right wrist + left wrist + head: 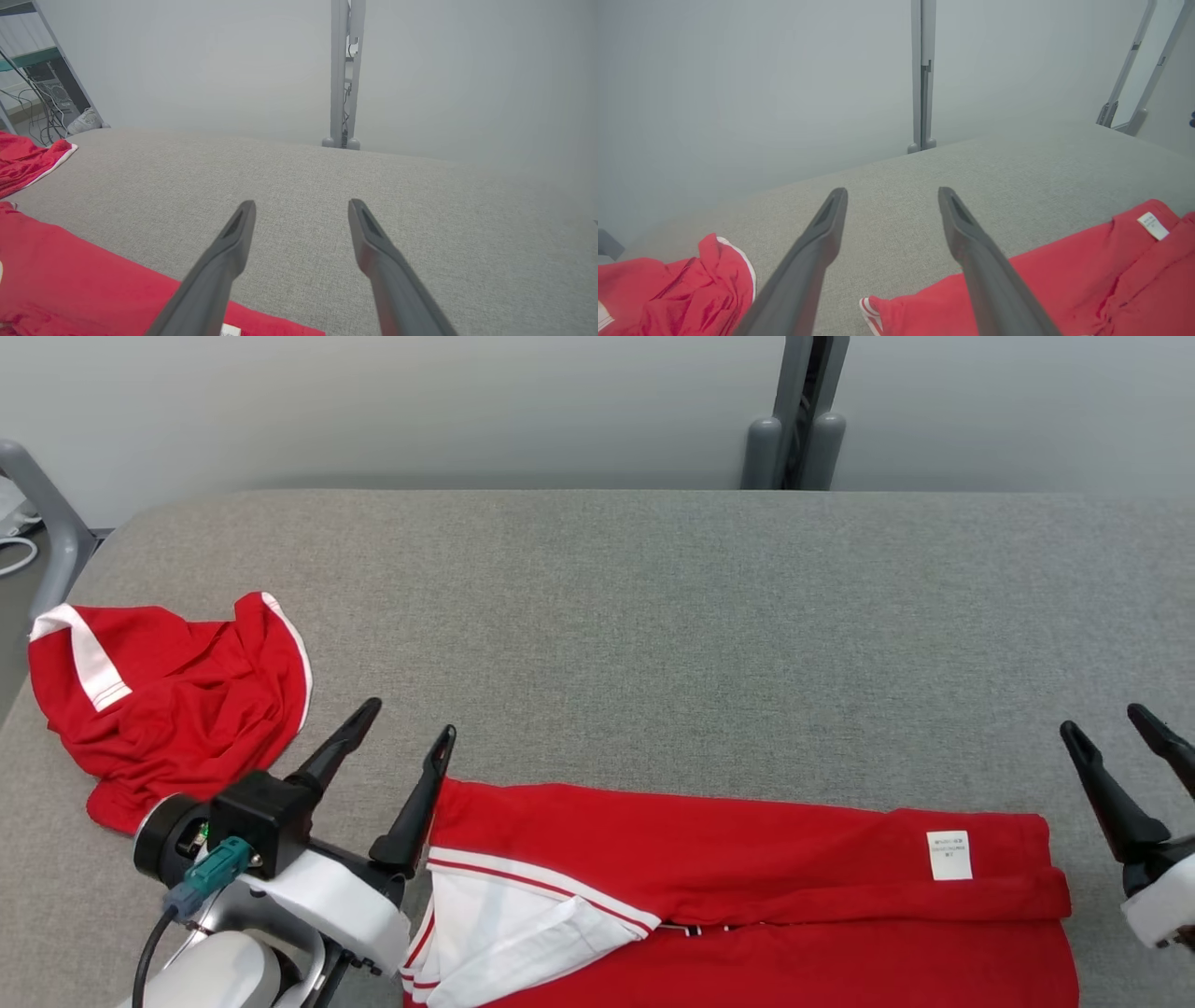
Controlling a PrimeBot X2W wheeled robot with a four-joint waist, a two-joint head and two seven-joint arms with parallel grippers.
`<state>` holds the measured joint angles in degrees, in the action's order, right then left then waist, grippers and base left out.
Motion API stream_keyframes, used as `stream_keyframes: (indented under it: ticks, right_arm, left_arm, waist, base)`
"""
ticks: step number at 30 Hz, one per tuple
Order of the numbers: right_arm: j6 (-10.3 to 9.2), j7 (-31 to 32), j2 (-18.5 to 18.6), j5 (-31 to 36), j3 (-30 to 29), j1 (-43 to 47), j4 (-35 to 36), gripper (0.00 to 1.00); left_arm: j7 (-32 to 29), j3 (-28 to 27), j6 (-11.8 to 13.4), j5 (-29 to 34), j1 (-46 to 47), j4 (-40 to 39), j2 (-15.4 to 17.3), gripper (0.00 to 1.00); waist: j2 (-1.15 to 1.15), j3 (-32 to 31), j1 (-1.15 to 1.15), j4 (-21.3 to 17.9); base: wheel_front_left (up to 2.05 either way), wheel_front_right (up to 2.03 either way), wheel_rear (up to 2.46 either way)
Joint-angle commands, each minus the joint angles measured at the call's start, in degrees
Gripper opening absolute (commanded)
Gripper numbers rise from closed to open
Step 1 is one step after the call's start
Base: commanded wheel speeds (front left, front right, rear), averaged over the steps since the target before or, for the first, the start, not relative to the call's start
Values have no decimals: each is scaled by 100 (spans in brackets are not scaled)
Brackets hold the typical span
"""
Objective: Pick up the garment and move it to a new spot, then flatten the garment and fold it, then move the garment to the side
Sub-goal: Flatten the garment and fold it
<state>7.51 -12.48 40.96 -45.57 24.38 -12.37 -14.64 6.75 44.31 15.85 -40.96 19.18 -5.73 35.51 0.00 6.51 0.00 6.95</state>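
Risk, left: the crumpled red heap lies near the left gripper; a sideways sweep could snag it
Risk, middle: the garment, at the table front, may unfold if dragged
Left gripper: spread, empty, at the garment's left end
Right gripper: spread, empty, just past its right end

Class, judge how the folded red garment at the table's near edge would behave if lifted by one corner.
The folded red garment is probably floppy: it lies in soft creases. Likely light: the cloth looks thin. Its white-trimmed flap would probably fall open, as nothing pins it.
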Motion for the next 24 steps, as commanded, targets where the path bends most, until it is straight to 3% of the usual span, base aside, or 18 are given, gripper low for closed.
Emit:
stream_keyframes:
  ticks: [1, 5, 10, 18, 24]
  right_arm:
    - [-4, -117, -203, 150, -173, 101, -83, 100]
    - [-4, -256, -983, 535, -752, 395, -240, 100]
    - [-3, -283, -1649, 820, -1393, 787, -357, 100]
    - [-3, -282, -2374, 792, -1973, 1075, -565, 100]
    - [-3, -280, -2594, 389, -1968, 953, -1304, 100]
  left_arm:
    - [252, -68, 79, 76, -35, 201, -78, 100]
    - [759, -336, 105, 56, -188, 718, -562, 100]
    - [844, -585, -25, 290, -338, 1038, -950, 100]
    - [848, -1063, -444, 932, -480, 1307, -1364, 100]
    - [850, -1326, -747, 1243, -411, 1511, -1622, 100]
  waist:
    - [0, -37, 0, -37]
    - [0, -61, 0, -111]
    - [0, -36, 0, -153]
    - [0, 152, 0, -210]
    - [0, 258, 0, -153]
  base:
    - [0, 0, 0]
    - [0, 0, 0]
    - [0, 0, 0]
    - [0, 0, 0]
    - [0, 0, 0]
